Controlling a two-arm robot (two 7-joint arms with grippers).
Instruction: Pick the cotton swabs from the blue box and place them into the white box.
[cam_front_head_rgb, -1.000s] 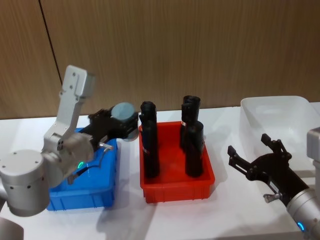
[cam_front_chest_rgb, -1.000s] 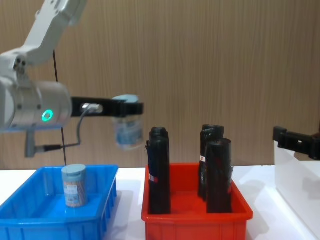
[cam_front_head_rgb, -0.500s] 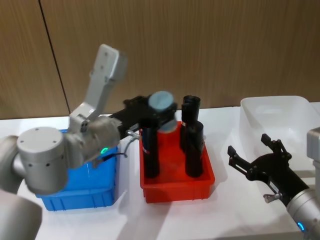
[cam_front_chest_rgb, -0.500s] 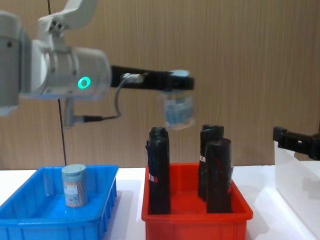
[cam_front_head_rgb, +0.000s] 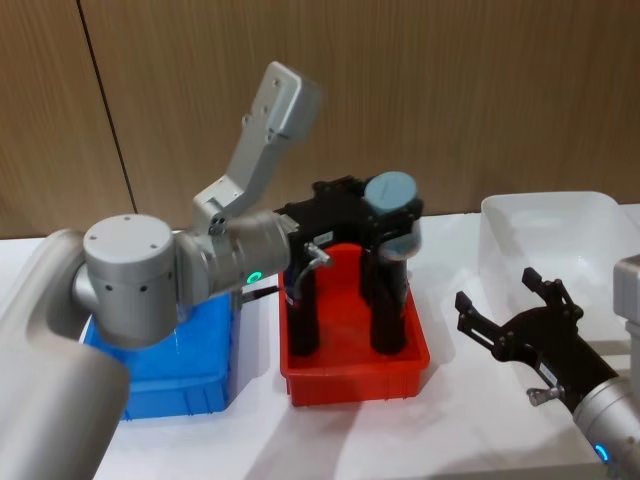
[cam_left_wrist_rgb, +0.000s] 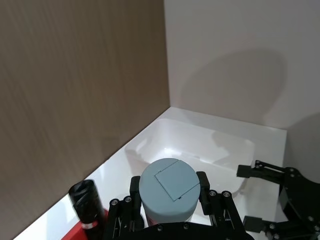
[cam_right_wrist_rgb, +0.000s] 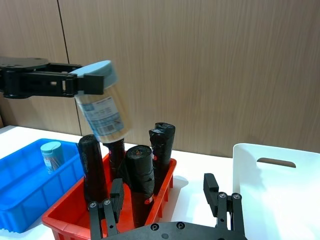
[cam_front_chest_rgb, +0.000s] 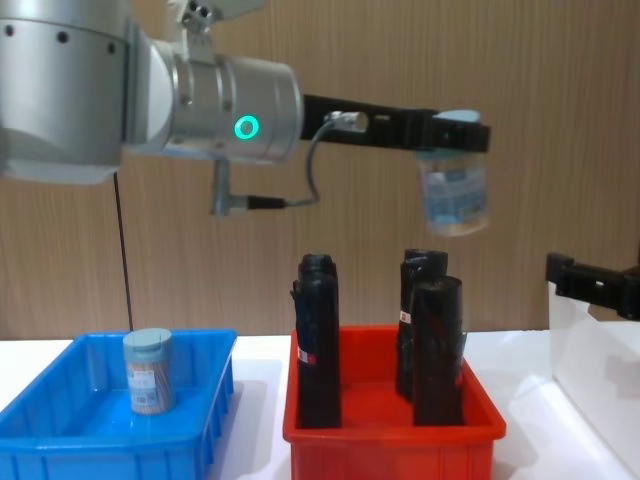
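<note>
Blue-lidded cotton swabs jars number two: the held jar (cam_front_chest_rgb: 455, 195) hangs slightly tilted, clamped at its lid by the left gripper (cam_front_chest_rgb: 452, 135), high above the one red bin (cam_front_chest_rgb: 390, 450) and its black rolls (cam_front_chest_rgb: 318, 340), at least four. The second jar (cam_front_chest_rgb: 148, 372) stands upright in the blue box (cam_front_chest_rgb: 60, 445). The right gripper (cam_front_head_rgb: 495, 287) sits spread wide and empty beside the single white box (cam_front_head_rgb: 545, 215).

Bright, even indoor light, soft shadows on the white table (cam_front_head_rgb: 330, 440), broad shadow on the pale wall (cam_left_wrist_rgb: 235, 75)

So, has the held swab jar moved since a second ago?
Yes: the left gripper carried the jar rightward, now above the red bin's right black rolls.
</note>
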